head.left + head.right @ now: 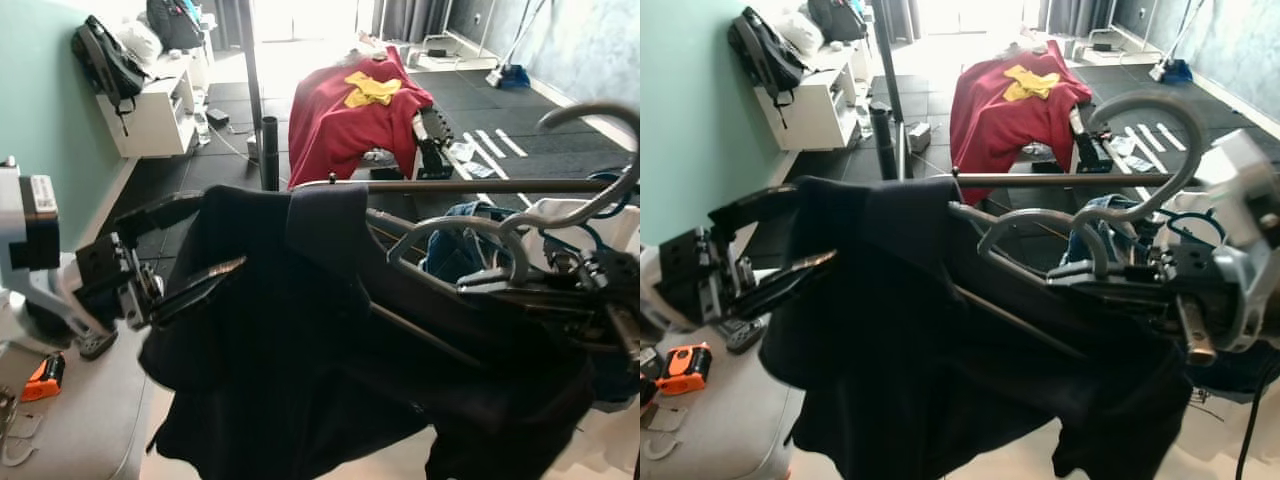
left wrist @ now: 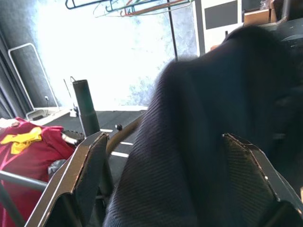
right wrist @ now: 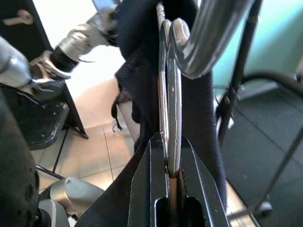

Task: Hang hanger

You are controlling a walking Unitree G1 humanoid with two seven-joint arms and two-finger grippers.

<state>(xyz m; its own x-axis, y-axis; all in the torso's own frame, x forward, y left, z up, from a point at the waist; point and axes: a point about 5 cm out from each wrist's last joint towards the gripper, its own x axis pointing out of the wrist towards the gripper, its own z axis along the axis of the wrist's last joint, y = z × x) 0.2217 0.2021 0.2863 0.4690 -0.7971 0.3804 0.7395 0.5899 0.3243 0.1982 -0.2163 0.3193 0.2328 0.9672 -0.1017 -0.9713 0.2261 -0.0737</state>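
A grey hanger [image 1: 520,232] carries a dark navy garment [image 1: 330,340] that drapes low in front of me. Its big hook [image 1: 1160,110] curves up above the right part of a horizontal metal rail [image 1: 450,186]; whether hook and rail touch I cannot tell. My right gripper [image 1: 1095,282] is shut on the hanger's neck, and in the right wrist view the flat hanger [image 3: 169,94] is pinched between the fingers [image 3: 151,179]. At the left, my left gripper [image 1: 220,232] is open, its fingers [image 2: 87,175] spread on both sides of the garment's shoulder [image 2: 199,142].
Beyond the rail lies a red cloth [image 1: 345,125] with a yellow piece on it. A black post [image 1: 268,150] rises behind the rail's left end. A white shelf [image 1: 150,115] with a backpack stands at the far left. An orange tool [image 1: 42,378] lies on a grey surface at the near left.
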